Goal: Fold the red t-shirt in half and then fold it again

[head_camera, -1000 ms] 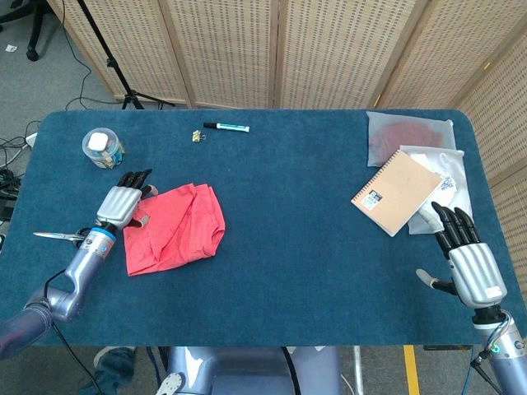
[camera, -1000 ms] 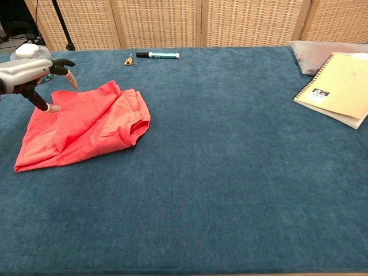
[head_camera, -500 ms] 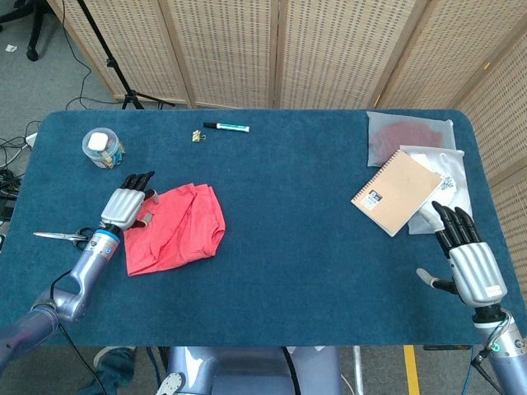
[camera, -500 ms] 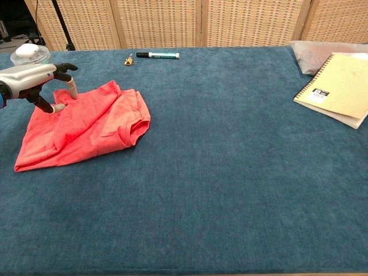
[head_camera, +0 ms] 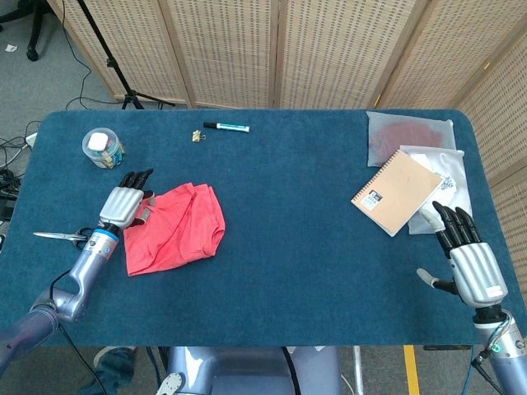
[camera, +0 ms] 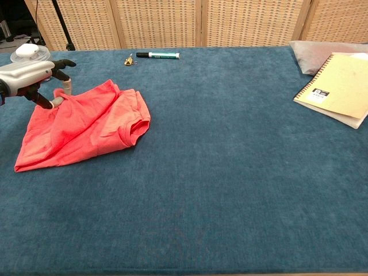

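While L hand [camera: 31, 77] pinches red t-shirt [camera: 86, 123] edge, R hand [head_camera: 468, 257] hovers, fingers apart.

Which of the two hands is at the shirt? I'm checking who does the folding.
The left hand: its fingers pinch the red t-shirt at its edge. The right hand hovers open, far off beside the notebook.

Left robot hand [head_camera: 123, 205] gripping crumpled red t-shirt [head_camera: 177, 228] edge, right robot hand [head_camera: 469, 257] open beside notebook [head_camera: 396, 193]
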`<action>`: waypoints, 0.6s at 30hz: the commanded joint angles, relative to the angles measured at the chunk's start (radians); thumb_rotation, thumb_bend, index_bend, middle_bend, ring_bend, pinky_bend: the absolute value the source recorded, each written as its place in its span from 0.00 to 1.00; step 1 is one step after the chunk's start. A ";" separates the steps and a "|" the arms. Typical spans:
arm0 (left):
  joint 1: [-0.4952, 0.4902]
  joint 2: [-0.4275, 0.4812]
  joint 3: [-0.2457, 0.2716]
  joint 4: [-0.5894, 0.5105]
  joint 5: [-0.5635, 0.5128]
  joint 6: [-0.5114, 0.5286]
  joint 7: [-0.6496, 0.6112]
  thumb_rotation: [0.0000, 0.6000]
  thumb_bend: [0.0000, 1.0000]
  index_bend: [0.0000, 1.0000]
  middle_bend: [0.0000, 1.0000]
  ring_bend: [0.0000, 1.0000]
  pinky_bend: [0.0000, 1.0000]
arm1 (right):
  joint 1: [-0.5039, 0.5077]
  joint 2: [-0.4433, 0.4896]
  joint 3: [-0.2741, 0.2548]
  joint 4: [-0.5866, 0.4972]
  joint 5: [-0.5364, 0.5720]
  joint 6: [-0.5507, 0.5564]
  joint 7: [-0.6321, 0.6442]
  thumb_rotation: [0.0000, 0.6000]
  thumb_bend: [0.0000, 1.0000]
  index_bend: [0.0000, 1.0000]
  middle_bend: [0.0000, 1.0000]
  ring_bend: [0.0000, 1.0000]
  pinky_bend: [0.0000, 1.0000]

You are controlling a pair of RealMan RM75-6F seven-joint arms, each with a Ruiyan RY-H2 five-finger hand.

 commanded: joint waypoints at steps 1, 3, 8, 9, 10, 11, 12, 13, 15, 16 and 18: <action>0.002 0.010 -0.001 -0.011 0.012 0.022 0.004 1.00 0.52 0.68 0.00 0.00 0.00 | 0.000 0.001 0.000 -0.001 0.000 0.001 0.000 1.00 0.00 0.00 0.00 0.00 0.00; 0.003 0.019 -0.001 -0.021 0.023 0.043 0.011 1.00 0.52 0.68 0.00 0.00 0.00 | 0.000 0.001 0.000 -0.001 0.000 0.001 0.001 1.00 0.00 0.00 0.00 0.00 0.00; 0.000 0.052 0.010 -0.070 0.075 0.120 0.048 1.00 0.52 0.69 0.00 0.00 0.00 | -0.002 0.003 0.000 -0.004 -0.002 0.004 0.001 1.00 0.00 0.00 0.00 0.00 0.00; 0.000 0.060 0.016 -0.082 0.091 0.141 0.063 1.00 0.52 0.69 0.00 0.00 0.00 | -0.002 0.004 0.000 -0.005 -0.003 0.004 0.001 1.00 0.00 0.00 0.00 0.00 0.00; 0.000 0.064 0.019 -0.089 0.100 0.151 0.071 1.00 0.52 0.70 0.00 0.00 0.00 | -0.002 0.004 0.000 -0.005 -0.003 0.005 0.000 1.00 0.00 0.00 0.00 0.00 0.00; -0.001 0.070 0.024 -0.100 0.113 0.165 0.085 1.00 0.52 0.70 0.00 0.00 0.00 | -0.002 0.004 -0.001 -0.005 -0.004 0.005 0.000 1.00 0.00 0.00 0.00 0.00 0.00; -0.003 0.075 0.032 -0.110 0.130 0.181 0.101 1.00 0.52 0.70 0.00 0.00 0.00 | -0.002 0.004 -0.001 -0.006 -0.004 0.005 0.000 1.00 0.00 0.00 0.00 0.00 0.00; -0.003 0.079 0.035 -0.119 0.138 0.189 0.111 1.00 0.52 0.70 0.00 0.00 0.00 | -0.002 0.004 -0.001 -0.007 -0.004 0.005 -0.001 1.00 0.00 0.00 0.00 0.00 0.00; -0.009 0.085 0.045 -0.139 0.165 0.213 0.144 1.00 0.52 0.70 0.00 0.00 0.00 | -0.003 0.005 -0.001 -0.009 -0.006 0.006 -0.002 1.00 0.00 0.00 0.00 0.00 0.00; -0.009 0.086 0.045 -0.143 0.168 0.216 0.152 1.00 0.52 0.70 0.00 0.00 0.00 | -0.003 0.005 -0.001 -0.010 -0.006 0.007 -0.002 1.00 0.00 0.00 0.00 0.00 0.00; -0.015 0.087 0.052 -0.154 0.184 0.224 0.180 1.00 0.52 0.70 0.00 0.00 0.00 | -0.004 0.006 -0.002 -0.011 -0.007 0.008 -0.002 1.00 0.00 0.00 0.00 0.00 0.00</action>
